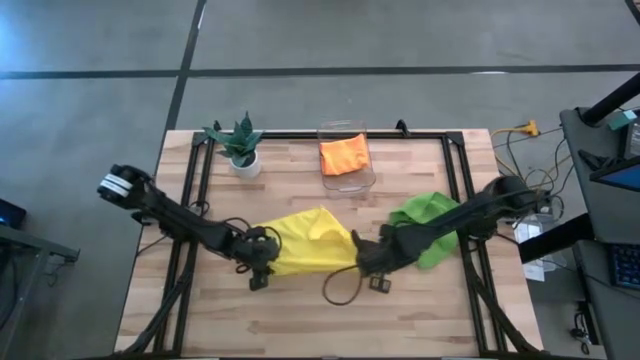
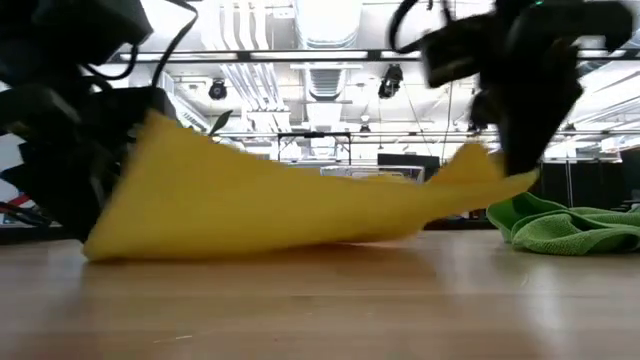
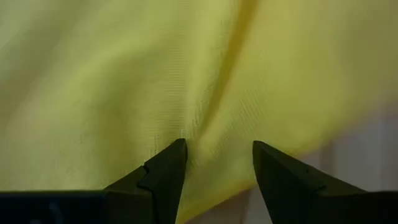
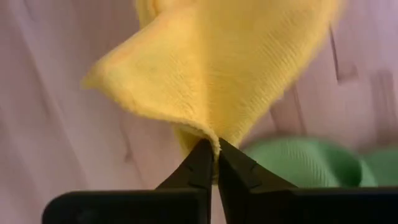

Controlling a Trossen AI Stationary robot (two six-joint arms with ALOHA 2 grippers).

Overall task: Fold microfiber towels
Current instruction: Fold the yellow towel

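Observation:
A yellow microfiber towel [image 1: 305,240] lies crumpled across the middle of the table between my two grippers. Its underside rests on the wood, and both ends rise off it [image 2: 250,200]. My right gripper [image 4: 213,146] is shut on its right end. At the left end, my left gripper [image 3: 217,149] stands open and slants down at the cloth that fills its view. A lime green towel [image 1: 430,225] lies bunched on the table under my right arm. An orange towel [image 1: 345,155] sits folded in a clear bin at the far edge. My left gripper's open fingertips [image 3: 177,149] stand right at the towel's raised left part [image 2: 150,130], slanting down from the left. Nothing is pinched between them, and I cannot tell whether they touch the cloth. My right gripper pinches a folded edge at the yellow towel's right end [image 4: 208,134] between its two fingertips, coming from above and pointing down. That end [image 2: 490,170] is lifted clear of the table. The cloth slopes down slack from it to the tabletop.
A small potted plant [image 1: 242,148] stands at the far left beside the clear bin [image 1: 347,172]. A dark cable loop [image 1: 340,288] hangs in the air from my right gripper. Bare tabletop [image 1: 300,320] runs along the near edge.

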